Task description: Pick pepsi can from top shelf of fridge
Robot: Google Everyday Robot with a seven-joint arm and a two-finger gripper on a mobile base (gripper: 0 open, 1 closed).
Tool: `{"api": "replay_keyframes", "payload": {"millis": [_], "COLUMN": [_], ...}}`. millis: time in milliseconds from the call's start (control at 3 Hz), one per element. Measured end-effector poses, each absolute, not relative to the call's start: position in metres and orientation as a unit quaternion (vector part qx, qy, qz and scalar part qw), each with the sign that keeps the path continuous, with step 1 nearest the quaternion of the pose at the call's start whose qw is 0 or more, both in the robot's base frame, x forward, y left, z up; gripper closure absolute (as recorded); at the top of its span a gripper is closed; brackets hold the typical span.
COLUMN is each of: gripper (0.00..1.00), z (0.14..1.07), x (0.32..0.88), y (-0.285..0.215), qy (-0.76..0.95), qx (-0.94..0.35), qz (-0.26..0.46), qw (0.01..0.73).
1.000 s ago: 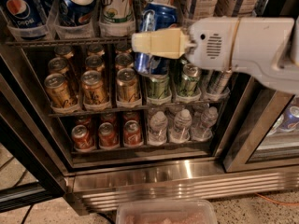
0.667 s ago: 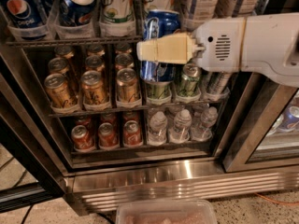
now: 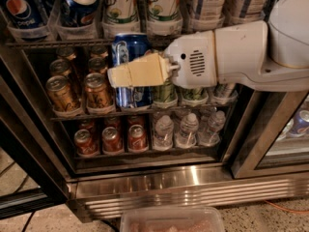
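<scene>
One cream, blocky plastic gripper on a white arm is clamped across the single dark-blue aluminium pepsi can, held roughly upright outside the fridge, just below the wire top shelf. That shelf carries one "pepsi" can, one second blue can and two cans lettered "UP". On the lower racks the front rows show three bronze-gold cans, three red cans and three clear water bottles.
</scene>
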State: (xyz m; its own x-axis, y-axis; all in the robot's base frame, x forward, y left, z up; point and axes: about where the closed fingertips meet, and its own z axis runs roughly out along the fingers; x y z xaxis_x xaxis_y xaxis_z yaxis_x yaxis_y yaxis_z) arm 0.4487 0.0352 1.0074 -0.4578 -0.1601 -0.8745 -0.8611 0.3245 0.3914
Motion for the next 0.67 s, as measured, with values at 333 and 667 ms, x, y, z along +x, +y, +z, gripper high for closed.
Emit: {"api": "replay_keyframes", "payload": {"millis": [333, 667], "gripper": [1.0, 1.0], "z": [0.9928, 0.9928], "x": [0.4307, 0.4301], "y": [0.0684, 0.0694], "qy": [0.706, 0.705], "qx": [-0.381, -0.382], "qz": [0.49, 0.491], "qw": [0.341, 0.34]}}
